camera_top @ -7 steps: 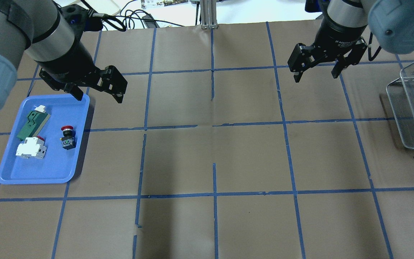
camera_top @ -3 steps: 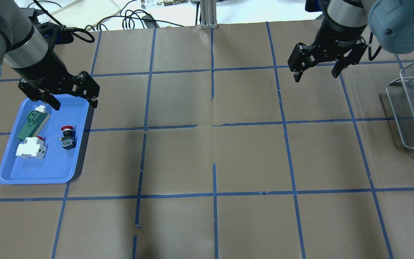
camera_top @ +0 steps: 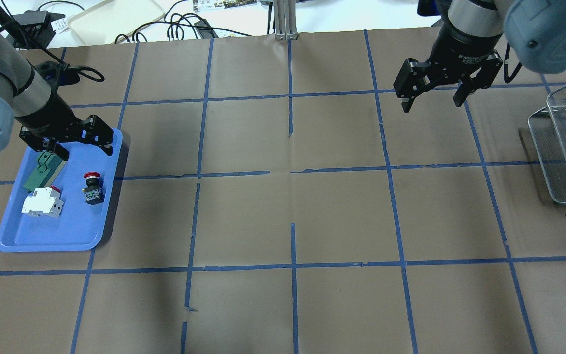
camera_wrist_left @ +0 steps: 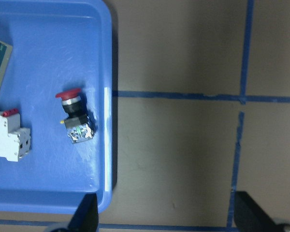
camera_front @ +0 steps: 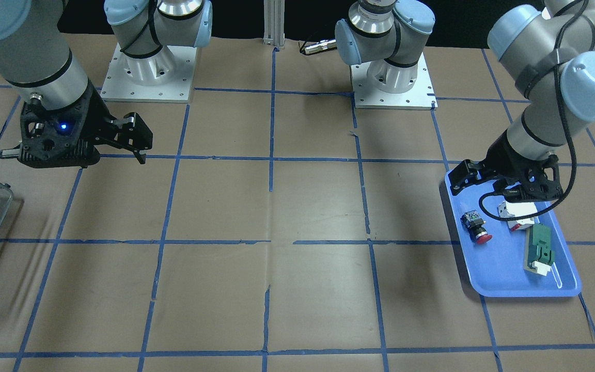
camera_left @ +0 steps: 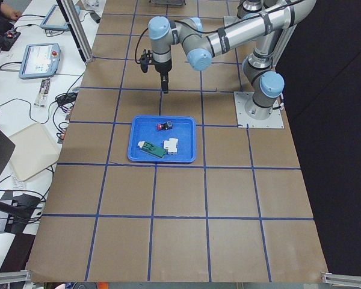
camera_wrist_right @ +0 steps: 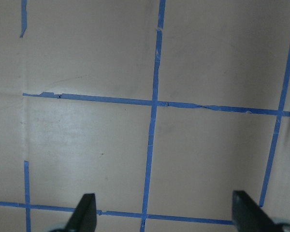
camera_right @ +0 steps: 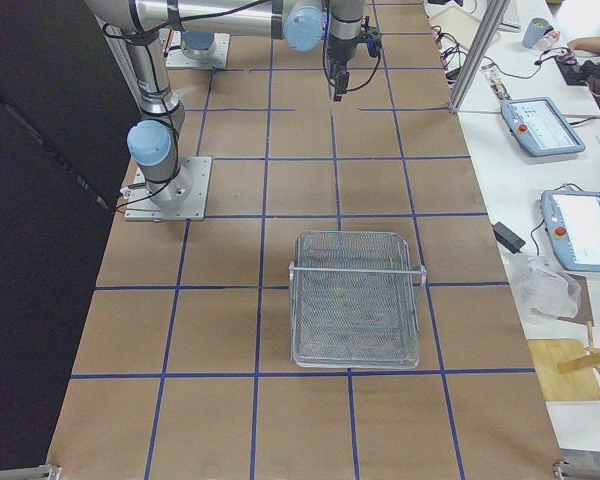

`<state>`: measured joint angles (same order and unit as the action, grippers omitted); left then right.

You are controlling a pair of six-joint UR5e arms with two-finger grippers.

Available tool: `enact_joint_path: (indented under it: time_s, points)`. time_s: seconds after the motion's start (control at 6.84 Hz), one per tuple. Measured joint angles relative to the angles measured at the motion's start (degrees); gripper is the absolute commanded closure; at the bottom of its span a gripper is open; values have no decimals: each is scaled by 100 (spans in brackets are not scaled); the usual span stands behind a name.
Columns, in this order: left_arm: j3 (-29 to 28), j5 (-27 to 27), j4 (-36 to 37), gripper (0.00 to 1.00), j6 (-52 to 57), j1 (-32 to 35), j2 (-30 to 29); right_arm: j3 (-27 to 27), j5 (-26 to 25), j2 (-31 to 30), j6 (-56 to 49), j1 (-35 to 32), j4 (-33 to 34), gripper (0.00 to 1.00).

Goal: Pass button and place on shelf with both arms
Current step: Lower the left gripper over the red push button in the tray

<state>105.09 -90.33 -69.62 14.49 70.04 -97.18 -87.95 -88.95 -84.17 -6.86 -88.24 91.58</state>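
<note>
The button (camera_top: 91, 184), red cap on a black body, lies on its side in the blue tray (camera_top: 67, 231) at the table's left. It also shows in the left wrist view (camera_wrist_left: 72, 110) and the front view (camera_front: 475, 228). My left gripper (camera_top: 85, 150) is open and empty, above the tray's far end, just beyond the button. In the left wrist view (camera_wrist_left: 166, 220) its fingertips (camera_wrist_left: 84, 217) straddle the tray's right rim (camera_wrist_left: 108, 145). My right gripper (camera_top: 433, 105) is open and empty, held above the far right of the table. The right wrist view (camera_wrist_right: 162, 217) shows only bare paper.
A green flat part (camera_top: 44, 169) and a white-and-red block (camera_top: 42, 202) lie in the tray left of the button. A wire shelf rack (camera_top: 563, 162) stands at the table's right edge. Cables and a beige tray lie beyond the far edge.
My left arm has swung left and lowered, bringing its open gripper from right of the tray's far corner to over the tray's far end. The right arm has not moved.
</note>
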Motion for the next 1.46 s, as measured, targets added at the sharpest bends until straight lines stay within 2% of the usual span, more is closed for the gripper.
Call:
enact_joint_path:
  time_s: [0.29,0.58,0.88,1.02,1.46]
  points:
    - [375,-2,880,0,27,-292,-456,-12,0,0,0,4,0,0]
    - [517,-20,1397,0,39,-537,-830,-25,-6,-2,0,1,-6,0]
    - [592,-33,1622,0,47,-662,-1018,-29,-12,-3,0,0,-1,0]
    - [639,-30,1647,6,44,-734,-1068,-32,-11,-3,0,-3,-1,0]
    - [744,-6,1660,6,50,-820,-1158,-41,-15,-3,0,-5,-9,0]
